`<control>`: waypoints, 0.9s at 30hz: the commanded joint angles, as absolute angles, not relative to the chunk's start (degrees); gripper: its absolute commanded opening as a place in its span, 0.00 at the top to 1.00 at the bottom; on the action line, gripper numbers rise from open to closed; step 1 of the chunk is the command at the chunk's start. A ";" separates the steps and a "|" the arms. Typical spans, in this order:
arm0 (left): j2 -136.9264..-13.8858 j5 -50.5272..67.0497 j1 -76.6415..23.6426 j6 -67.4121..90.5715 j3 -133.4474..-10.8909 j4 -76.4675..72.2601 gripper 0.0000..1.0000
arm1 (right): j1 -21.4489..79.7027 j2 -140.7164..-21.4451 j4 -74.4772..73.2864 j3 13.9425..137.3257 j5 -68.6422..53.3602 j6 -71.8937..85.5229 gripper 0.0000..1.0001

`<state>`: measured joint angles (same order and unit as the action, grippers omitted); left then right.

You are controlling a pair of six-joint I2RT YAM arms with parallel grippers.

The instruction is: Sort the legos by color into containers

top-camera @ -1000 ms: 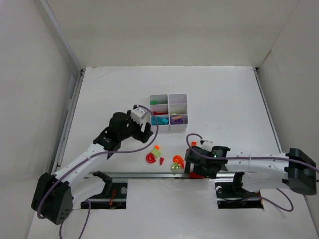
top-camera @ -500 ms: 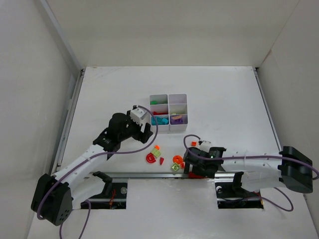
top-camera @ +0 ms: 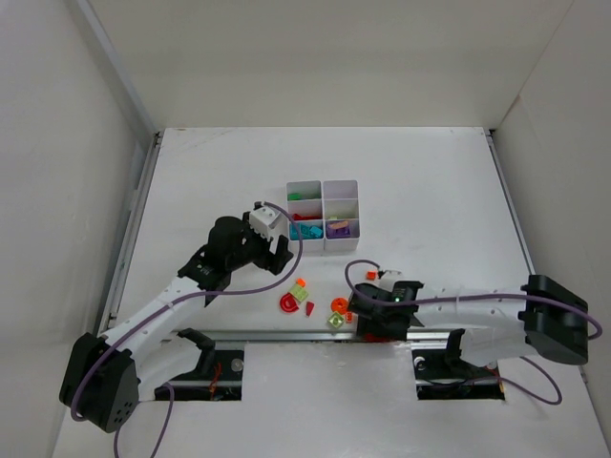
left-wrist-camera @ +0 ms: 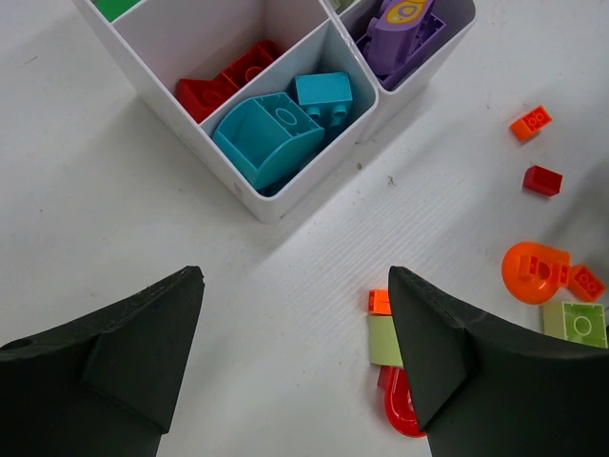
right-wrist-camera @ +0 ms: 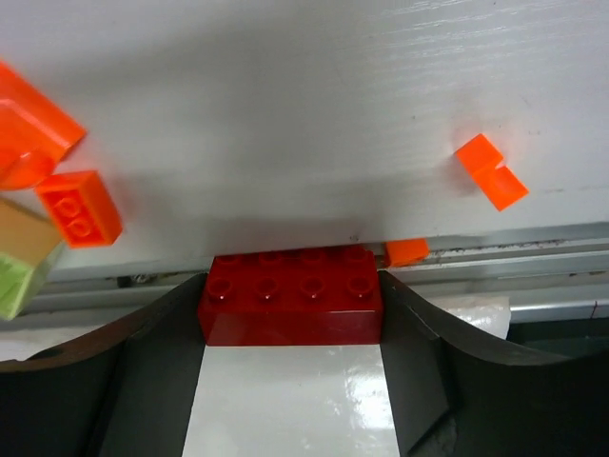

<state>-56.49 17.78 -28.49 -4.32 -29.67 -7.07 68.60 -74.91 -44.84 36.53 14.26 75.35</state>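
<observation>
The white containers (top-camera: 323, 191) stand mid-table; the left wrist view shows teal bricks (left-wrist-camera: 271, 133), red bricks (left-wrist-camera: 224, 81) and purple pieces (left-wrist-camera: 404, 33) in their compartments. Loose legos lie near the front edge: a red arch (top-camera: 288, 303), a lime piece (top-camera: 300, 293), an orange round piece (top-camera: 339, 305). My left gripper (top-camera: 277, 256) hovers open and empty just in front of the containers (left-wrist-camera: 285, 205). At the table's front edge my right gripper (right-wrist-camera: 292, 286) is shut on a dark red brick (right-wrist-camera: 290, 305), one finger against each end.
A metal rail (right-wrist-camera: 533, 252) runs along the table's front edge behind the red brick. Small orange pieces (right-wrist-camera: 490, 171) and an orange brick (right-wrist-camera: 81, 208) lie close to the right gripper. White walls enclose the table on three sides.
The right gripper's fingers have closed in onto the ends of the dark red brick, and the right arm has shifted slightly left. The left arm has not moved.
</observation>
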 commanded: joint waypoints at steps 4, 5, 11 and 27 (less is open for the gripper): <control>-55.11 18.46 -28.65 -3.43 -29.27 -9.05 0.23 | 68.73 -70.75 -48.60 44.81 19.69 72.52 0.82; -55.11 18.46 -28.65 -3.43 -29.27 -9.05 0.23 | 68.73 -70.75 -49.91 47.61 21.34 71.73 0.85; -55.63 17.93 -28.65 -3.43 -29.27 -9.05 0.23 | 68.73 -70.75 -55.89 61.33 31.09 66.71 0.95; -52.65 13.71 -25.85 -4.22 -26.72 -13.62 0.23 | 40.44 -88.14 -41.14 85.94 26.81 28.85 1.00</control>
<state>-53.91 15.33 -26.81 -4.14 -27.24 -9.96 42.39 -87.59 -46.74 81.45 30.89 38.79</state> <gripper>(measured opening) 0.768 0.710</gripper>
